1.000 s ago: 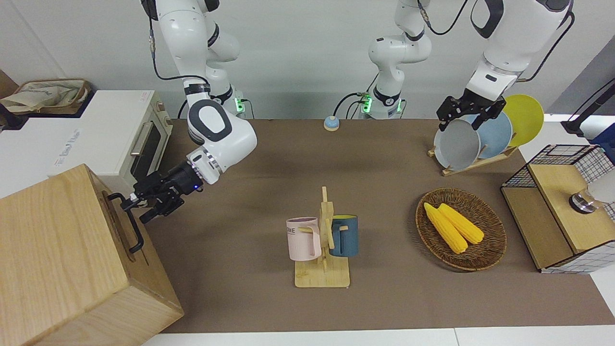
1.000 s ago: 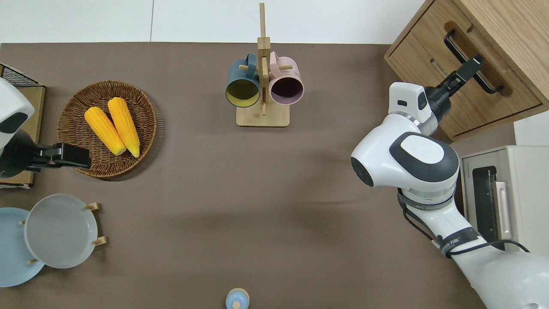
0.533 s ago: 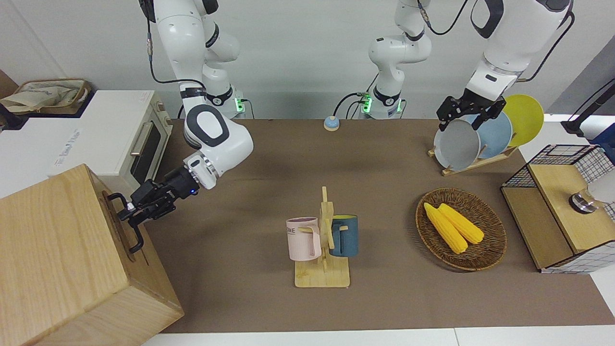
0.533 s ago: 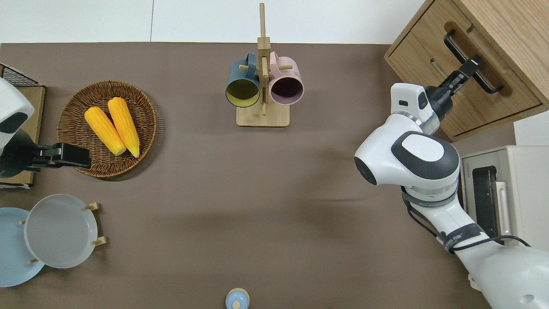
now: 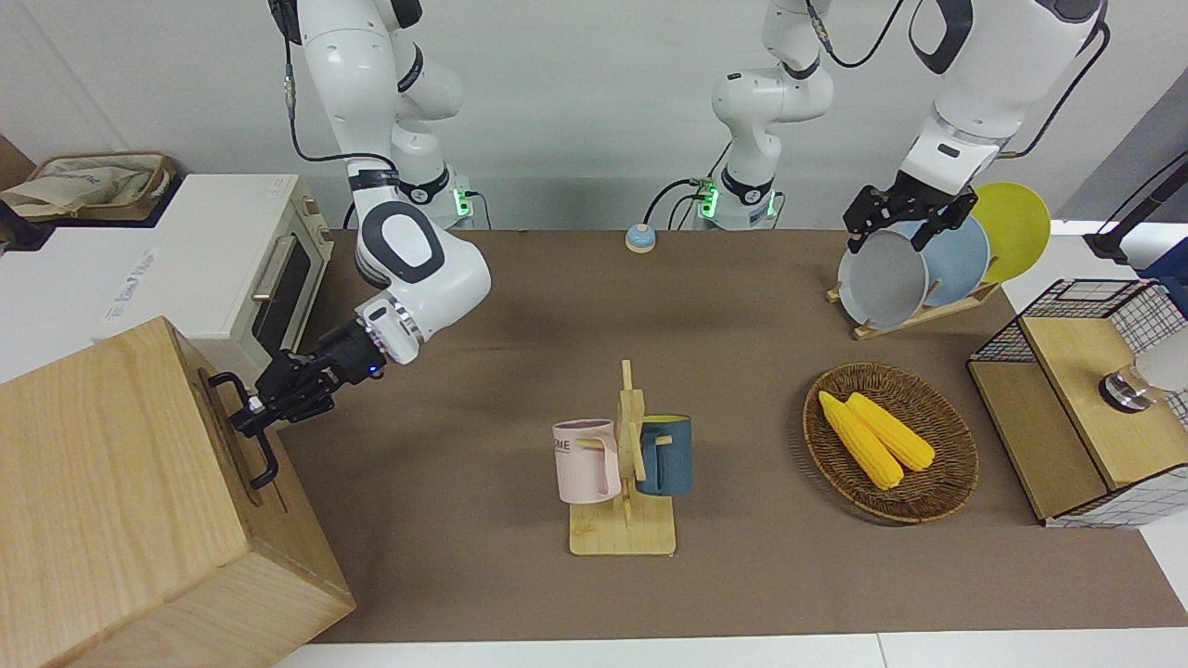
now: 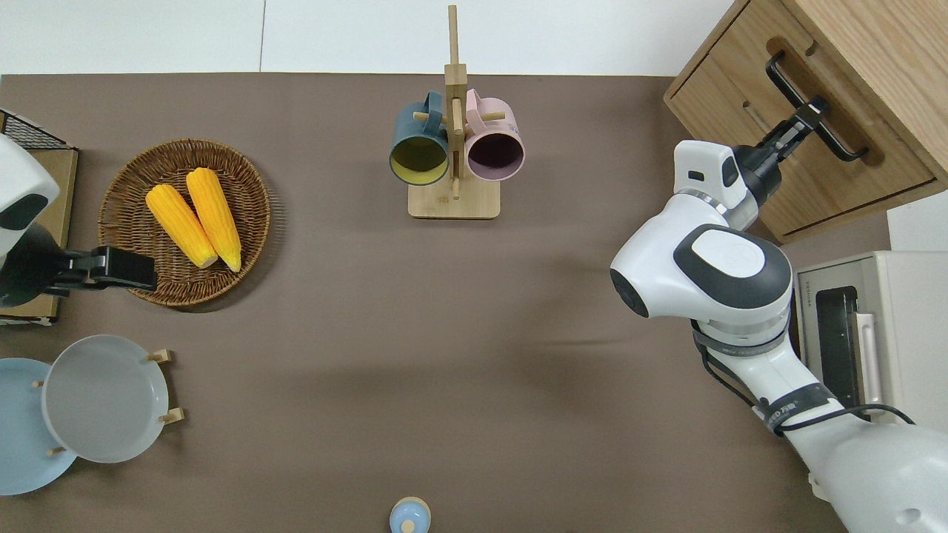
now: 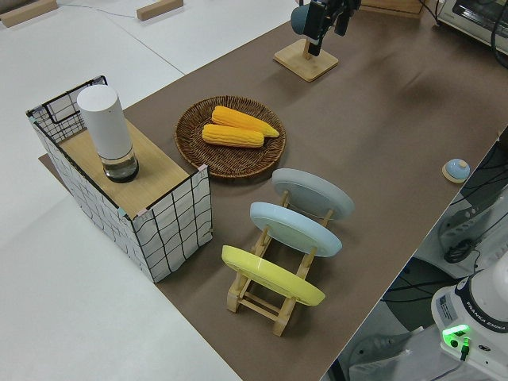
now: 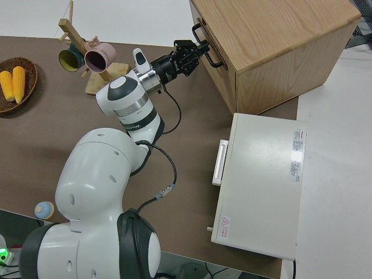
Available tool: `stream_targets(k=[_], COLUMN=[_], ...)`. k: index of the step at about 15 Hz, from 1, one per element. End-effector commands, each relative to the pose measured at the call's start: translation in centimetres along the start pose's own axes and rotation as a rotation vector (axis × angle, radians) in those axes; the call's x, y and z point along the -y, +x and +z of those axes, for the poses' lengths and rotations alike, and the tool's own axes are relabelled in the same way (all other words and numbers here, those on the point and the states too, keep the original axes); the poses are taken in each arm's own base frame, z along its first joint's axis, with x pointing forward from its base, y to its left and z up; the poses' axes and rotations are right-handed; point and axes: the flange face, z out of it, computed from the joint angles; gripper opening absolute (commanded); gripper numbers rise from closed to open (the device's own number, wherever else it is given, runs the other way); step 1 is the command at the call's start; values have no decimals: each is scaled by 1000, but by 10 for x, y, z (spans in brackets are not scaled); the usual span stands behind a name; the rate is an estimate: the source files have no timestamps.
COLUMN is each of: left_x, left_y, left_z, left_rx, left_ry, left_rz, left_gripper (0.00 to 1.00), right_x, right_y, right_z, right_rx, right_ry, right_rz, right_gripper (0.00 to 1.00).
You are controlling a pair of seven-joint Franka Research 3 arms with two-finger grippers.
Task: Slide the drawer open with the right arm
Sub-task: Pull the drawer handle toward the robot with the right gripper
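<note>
In the front view, the right tool (image 5: 249,413) is seen clenched around the black bar handle (image 5: 243,429) of the drawer (image 5: 225,429), which sits shut in the pale wooden box (image 5: 121,501) at the table's (image 5: 520,306) corner farthest from the robots at the right arm's end. In the overhead view, the same grasp is met at the handle's mid-length, while the left arm (image 6: 29,244) is parked, and its tool (image 6: 122,268) is open.
</note>
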Motion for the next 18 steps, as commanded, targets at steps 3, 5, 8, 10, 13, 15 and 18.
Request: stream_targets(k=[3,5,8,10,13,15,18], left_x=[1,1,1,0,1,1,1], left_y=[-4,-4,-4,-5,-4,-4,-4], left_z=[-2,-2,-2,-2,-2,-2,-2], left_rx=[8,8,8,8,8,6,6], left_ry=[12,12,12,13,12,12,12], left_rz=[8,7,7,10,7,8,7], left_gripper=[998,995,998,998,998,995,998], right_x=[-12,-14,-20,-20,-25,-26,-27], right_y=[17,21,29,31,36,39,41], right_z=[-31,-43,-66,-75,-93,-105,-118], right_rx=[33,51,66,94,94,102,121], right_ry=[-29,-33,-46,-33,-34,-34,-46], right_rz=[-13,-2,11,18,27,30,30], right_gripper=[77,77,77,77,77,77,77])
